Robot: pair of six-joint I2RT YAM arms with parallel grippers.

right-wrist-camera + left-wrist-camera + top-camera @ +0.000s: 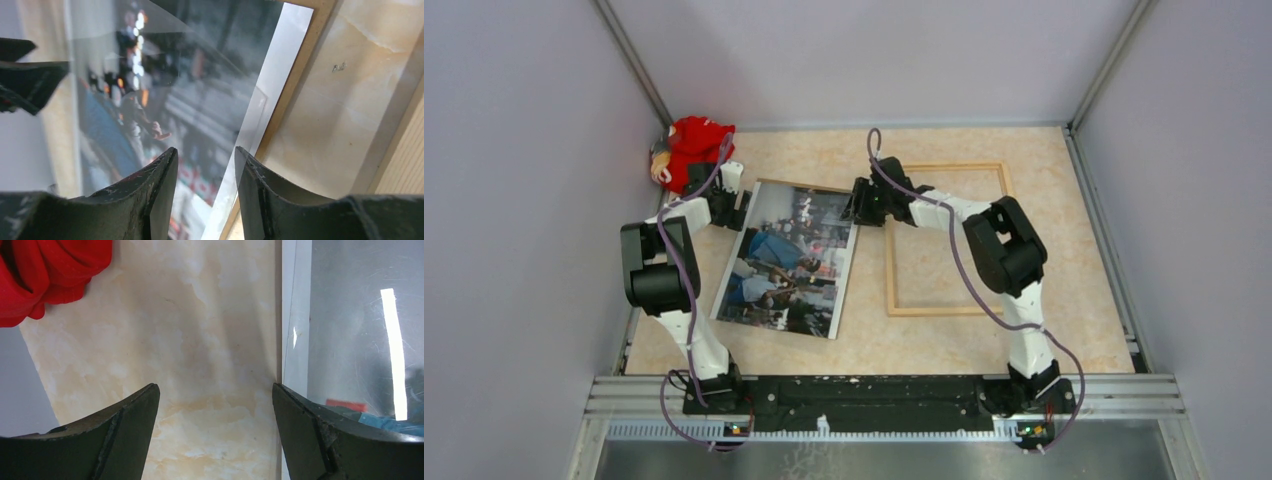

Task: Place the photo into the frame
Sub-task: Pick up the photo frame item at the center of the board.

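Note:
The photo [789,262], a crowd scene in blue and dark tones, lies face up left of centre, turned slightly. Its glossy face fills the right wrist view [165,90] and the right side of the left wrist view [350,340]. The frame [890,280], thin light wood, lies flat to the photo's right with bare table inside it. My left gripper [729,205] [215,387] stands wide open at the photo's far left corner, with only table between its fingers. My right gripper [864,200] [206,150] is at the far right corner, jaws narrowly apart astride the photo's white right edge.
A brown backing board [809,186] [292,90] lies under the photo and shows along its far and right edges. A red cloth toy [696,140] [45,270] sits in the far left corner. Grey walls enclose the table on three sides.

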